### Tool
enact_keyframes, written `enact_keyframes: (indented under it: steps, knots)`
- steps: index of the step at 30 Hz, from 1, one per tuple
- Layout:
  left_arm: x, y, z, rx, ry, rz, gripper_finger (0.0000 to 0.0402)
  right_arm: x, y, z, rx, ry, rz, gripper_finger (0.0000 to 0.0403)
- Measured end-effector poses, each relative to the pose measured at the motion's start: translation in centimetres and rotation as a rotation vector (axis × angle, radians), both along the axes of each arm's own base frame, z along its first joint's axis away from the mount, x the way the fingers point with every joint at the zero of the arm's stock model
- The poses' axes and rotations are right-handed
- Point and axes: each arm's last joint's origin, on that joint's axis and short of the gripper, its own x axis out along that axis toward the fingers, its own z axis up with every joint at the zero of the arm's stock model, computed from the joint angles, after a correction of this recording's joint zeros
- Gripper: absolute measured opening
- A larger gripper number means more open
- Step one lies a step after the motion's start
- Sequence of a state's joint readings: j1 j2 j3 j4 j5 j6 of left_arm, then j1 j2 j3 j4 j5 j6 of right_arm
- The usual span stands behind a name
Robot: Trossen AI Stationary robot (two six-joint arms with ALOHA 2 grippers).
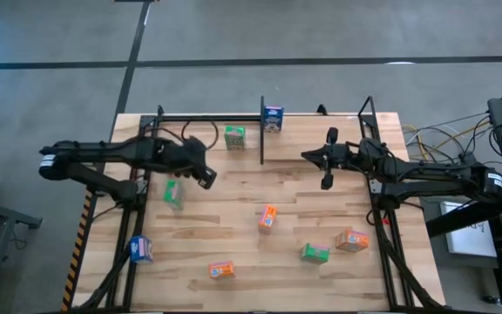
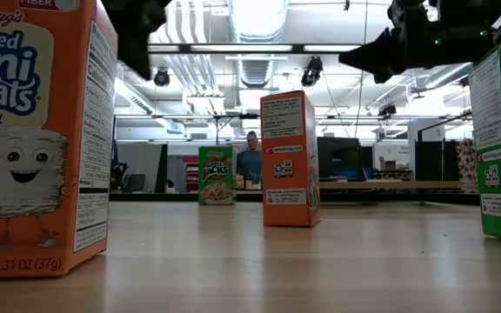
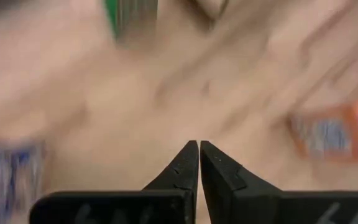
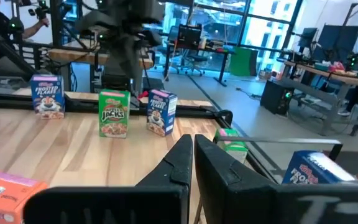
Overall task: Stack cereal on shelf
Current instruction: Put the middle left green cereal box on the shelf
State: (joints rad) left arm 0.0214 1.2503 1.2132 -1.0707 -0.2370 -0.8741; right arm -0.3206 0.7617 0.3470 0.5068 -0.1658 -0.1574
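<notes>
Above the tabletop (image 1: 234, 235) — both grippers hanging empty, fingers pressed together.
Left gripper (image 1: 207, 179) is hovering beside a green cereal box (image 1: 173, 193); right gripper (image 1: 327, 182) is pointing over bare wood — shelf (image 1: 260, 116) just beyond.

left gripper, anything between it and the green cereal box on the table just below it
Nothing visible. The left gripper, jaws shut and empty, hangs just beside the green cereal box, with only bare table between them in the high view.
</notes>
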Motion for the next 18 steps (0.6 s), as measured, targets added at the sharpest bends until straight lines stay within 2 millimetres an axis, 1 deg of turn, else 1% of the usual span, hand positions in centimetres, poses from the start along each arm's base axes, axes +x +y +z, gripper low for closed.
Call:
enact_keyframes:
  steps: [1, 3, 6, 8, 12, 15, 18]
  knots:
    - [0.0, -0.3, 0.0, -0.050, 0.053, -0.001, 0.0000, 0.0, 0.0, -0.1, 0.001, 0.005, 0.000, 0.0009]
    - [-0.1, -1.0, -0.3, -0.095, 0.139, 0.012, 0.0000, 0.0, 0.0, -0.2, -0.007, 0.009, 0.000, 0.0009]
    - [-0.4, -2.0, -0.8, -0.151, 0.225, 0.084, 0.0000, 0.0, 0.0, -0.2, -0.006, 0.009, 0.000, 0.0009]
    - [-0.6, -2.7, -1.0, -0.196, 0.244, 0.127, 0.0000, 0.1, 0.0, -0.3, -0.001, 0.014, 0.000, 0.0009]
    - [-1.8, -3.6, -1.1, -0.234, 0.237, 0.218, 0.0001, 0.2, -0.1, -0.4, -0.011, 0.024, 0.000, 0.0009]
    - [-2.8, -3.9, -1.3, -0.250, 0.227, 0.271, 0.0020, 0.2, -0.1, -0.5, -0.022, 0.031, 0.000, 0.0009]
    - [-3.7, -3.8, -1.9, -0.254, 0.236, 0.319, 0.0058, 0.2, -0.1, -0.5, -0.031, 0.031, 0.000, 0.0009]
